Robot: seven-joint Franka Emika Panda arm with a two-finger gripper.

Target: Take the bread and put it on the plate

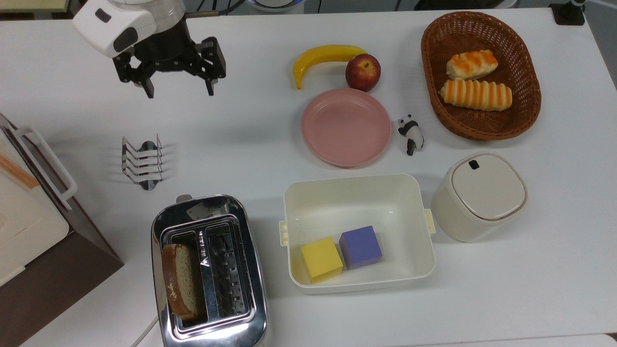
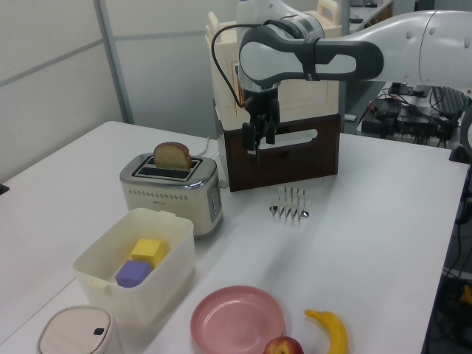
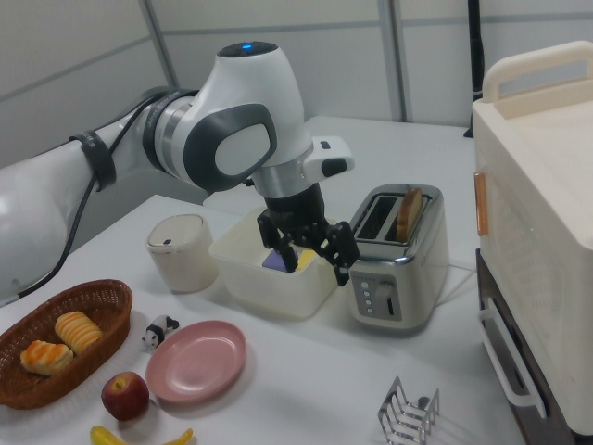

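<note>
Grey-brown bread point(image 1: 181, 280) upright in toaster point(image 1: 208, 272) (left slot, top view), end effector point(image 1: 177, 90) spread, empty

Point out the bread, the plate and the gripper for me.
bread point(image 1: 181, 279), top view, on the slice's cut face standing in the toaster slot.
plate point(image 1: 346, 126), top view, on the bare pink centre.
gripper point(image 1: 177, 90), top view, midway between the tips of its open fingers above the table.
</note>
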